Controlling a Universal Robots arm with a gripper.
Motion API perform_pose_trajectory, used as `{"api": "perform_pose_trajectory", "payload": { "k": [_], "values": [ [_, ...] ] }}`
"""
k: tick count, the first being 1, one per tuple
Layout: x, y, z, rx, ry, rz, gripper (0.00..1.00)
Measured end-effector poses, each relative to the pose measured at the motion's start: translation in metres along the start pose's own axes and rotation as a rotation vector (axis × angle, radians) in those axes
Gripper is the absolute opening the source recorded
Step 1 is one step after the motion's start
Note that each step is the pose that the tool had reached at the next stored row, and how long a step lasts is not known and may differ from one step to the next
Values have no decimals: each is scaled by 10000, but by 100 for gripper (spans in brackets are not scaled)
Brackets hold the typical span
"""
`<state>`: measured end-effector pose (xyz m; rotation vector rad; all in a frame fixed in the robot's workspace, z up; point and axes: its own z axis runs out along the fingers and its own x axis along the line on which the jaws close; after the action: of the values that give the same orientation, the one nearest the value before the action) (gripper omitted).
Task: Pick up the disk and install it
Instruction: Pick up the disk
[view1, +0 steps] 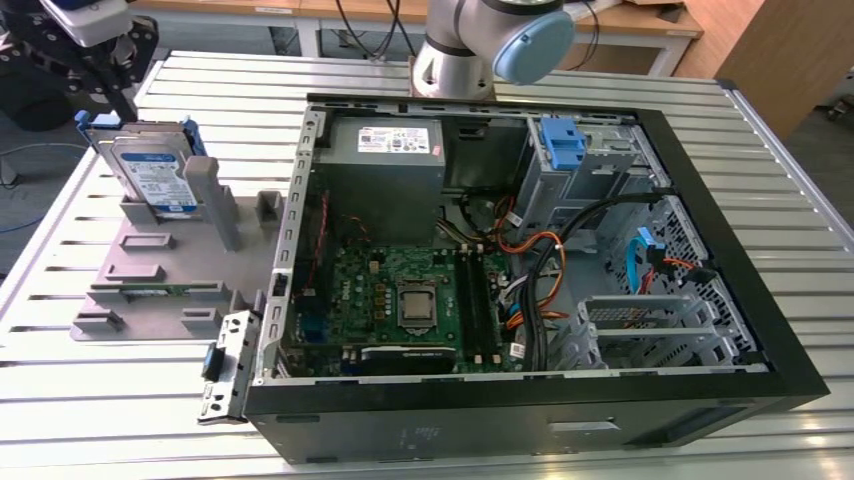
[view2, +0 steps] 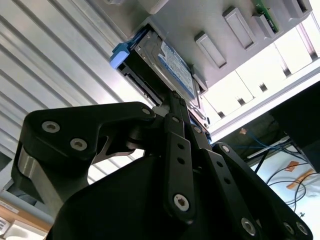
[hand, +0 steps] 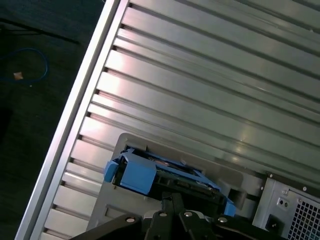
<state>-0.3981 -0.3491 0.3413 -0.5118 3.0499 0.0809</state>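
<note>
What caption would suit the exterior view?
Gripper over the disk, which stands in a grey holder beside the open computer case.

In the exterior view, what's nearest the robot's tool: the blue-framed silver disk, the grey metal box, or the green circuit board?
1. Blue-framed silver disk, just below the tool.
2. Grey metal box, at the open case's far end.
3. Green circuit board, mid-case, towards the camera.

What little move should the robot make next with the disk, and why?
Probably lower the gripper a touch over the upper edge of the disk, for a sure hold. The disk stands upright in the grey holder outside the case, and the gripper sits right at that edge.
</note>
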Motion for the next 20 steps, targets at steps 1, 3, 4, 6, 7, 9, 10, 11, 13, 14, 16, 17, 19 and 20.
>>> {"api": "perform_pose_trajectory", "payload": {
  "k": [1, 3, 4, 6, 7, 9, 10, 11, 13, 14, 16, 17, 19, 20],
  "values": [
    [0, 0, 0, -6, 4, -99, 11],
    [0, 0, 0, -16, 12, -293, 11],
    [0, 0, 1, -22, 16, -393, 11],
    [0, 0, 0, -34, 25, -594, 11],
    [0, 0, 0, -40, 31, -709, 11],
    [0, 0, 1, -52, 39, -922, 11],
    [0, 0, 0, -57, 44, -1026, 11],
    [0, 0, 0, -63, 48, -1122, 11],
    [0, 0, 0, -71, 54, -1264, 11],
    [0, 0, 0, -73, 57, -1312, 11],
    [0, 0, 0, -75, 58, -1337, 11],
    [0, 0, 0, -75, 58, -1338, 11],
    [0, 0, 0, -77, 59, -1377, 11],
    [0, 0, 1, -82, 63, -1449, 11]
  ]
}}
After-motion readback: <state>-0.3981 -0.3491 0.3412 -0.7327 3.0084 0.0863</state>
